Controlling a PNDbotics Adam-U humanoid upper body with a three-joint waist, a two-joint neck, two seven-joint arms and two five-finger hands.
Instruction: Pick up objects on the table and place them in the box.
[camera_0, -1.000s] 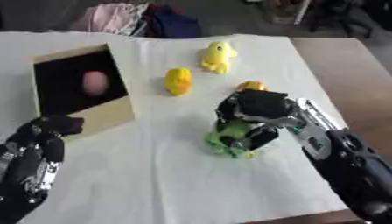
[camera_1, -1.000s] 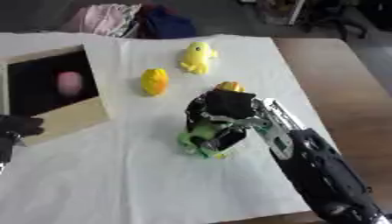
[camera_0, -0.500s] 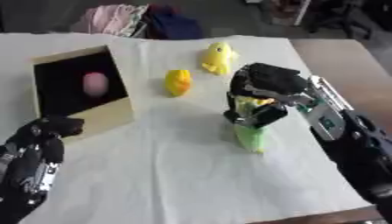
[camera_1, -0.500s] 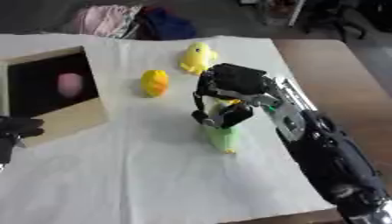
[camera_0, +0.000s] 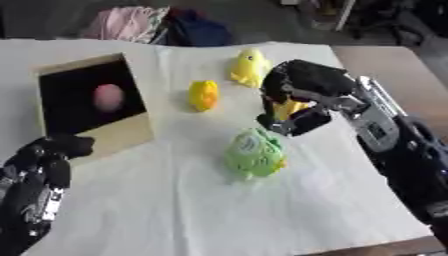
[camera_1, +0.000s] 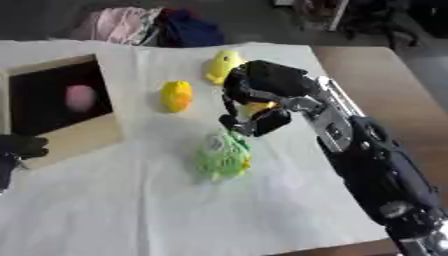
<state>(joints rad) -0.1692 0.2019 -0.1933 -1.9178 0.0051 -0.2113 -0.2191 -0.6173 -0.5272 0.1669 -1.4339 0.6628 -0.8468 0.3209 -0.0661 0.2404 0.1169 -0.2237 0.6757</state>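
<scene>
Right hand (camera_0: 302, 100): fingers curled, above the green toy (camera_0: 254, 157), which sits on the white-covered desk (camera_0: 175, 210). Left hand (camera_0: 39, 170): fingers open, empty. Box (camera_0: 87, 102) holds a pink rounded object (camera_0: 108, 97).

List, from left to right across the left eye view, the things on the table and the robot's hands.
Left hand → box holding a pink thing → orange-yellow toy → green toy, with a pale yellow toy farther back → right hand.
</scene>
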